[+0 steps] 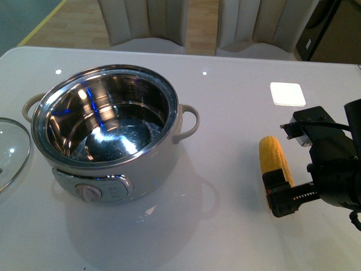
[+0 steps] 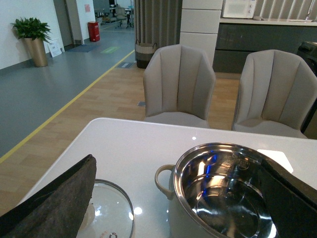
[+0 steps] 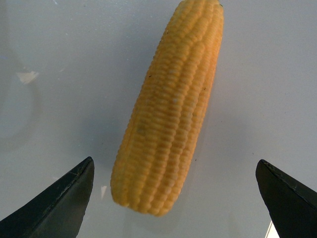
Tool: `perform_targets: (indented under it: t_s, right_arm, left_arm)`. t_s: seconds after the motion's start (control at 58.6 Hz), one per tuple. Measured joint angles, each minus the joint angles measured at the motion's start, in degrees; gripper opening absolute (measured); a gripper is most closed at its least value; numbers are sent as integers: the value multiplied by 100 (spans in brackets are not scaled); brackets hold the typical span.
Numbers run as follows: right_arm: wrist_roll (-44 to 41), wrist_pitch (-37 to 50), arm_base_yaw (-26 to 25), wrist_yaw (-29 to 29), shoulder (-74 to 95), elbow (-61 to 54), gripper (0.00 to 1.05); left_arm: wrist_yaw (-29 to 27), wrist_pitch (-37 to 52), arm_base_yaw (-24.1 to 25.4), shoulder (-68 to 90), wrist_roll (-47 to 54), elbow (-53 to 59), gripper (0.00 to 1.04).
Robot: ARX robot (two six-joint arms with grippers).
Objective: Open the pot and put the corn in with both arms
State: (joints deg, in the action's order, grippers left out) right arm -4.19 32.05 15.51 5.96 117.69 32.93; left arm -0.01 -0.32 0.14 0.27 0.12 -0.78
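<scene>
The cream-white pot (image 1: 161,164) stands open at the table's left, its steel bowl empty. The glass lid (image 1: 10,148) lies flat on the table to its left. The yellow corn (image 1: 273,155) lies on the table at the right. My right gripper (image 1: 289,164) is open and hovers over the corn's near end; in the right wrist view the corn (image 3: 171,109) lies between its spread jaws, untouched. My left gripper (image 2: 171,218) is open and empty, held level well above the table, on the near side of the lid (image 2: 111,208) and the pot (image 2: 171,218). It is out of the front view.
Two beige chairs (image 1: 141,22) (image 1: 265,22) stand behind the table's far edge. A white square patch (image 1: 287,93) shows on the table (image 1: 225,113) beyond the corn. Bare tabletop lies between pot and corn.
</scene>
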Motion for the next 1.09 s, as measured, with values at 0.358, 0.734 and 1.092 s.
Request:
perform_targets:
  t_s: [0.358, 0.734, 1.092]
  right_arm:
    - [216, -219, 240, 260, 992, 800, 96]
    - [313, -199, 234, 280, 1191, 826, 44]
    - [129, -435, -162, -490, -540, -74, 29]
  left_arm:
    - [0, 0, 0, 0, 0, 0, 98]
    - [0, 0, 0, 0, 0, 0, 98]
    - [0, 0, 0, 0, 0, 0, 98]
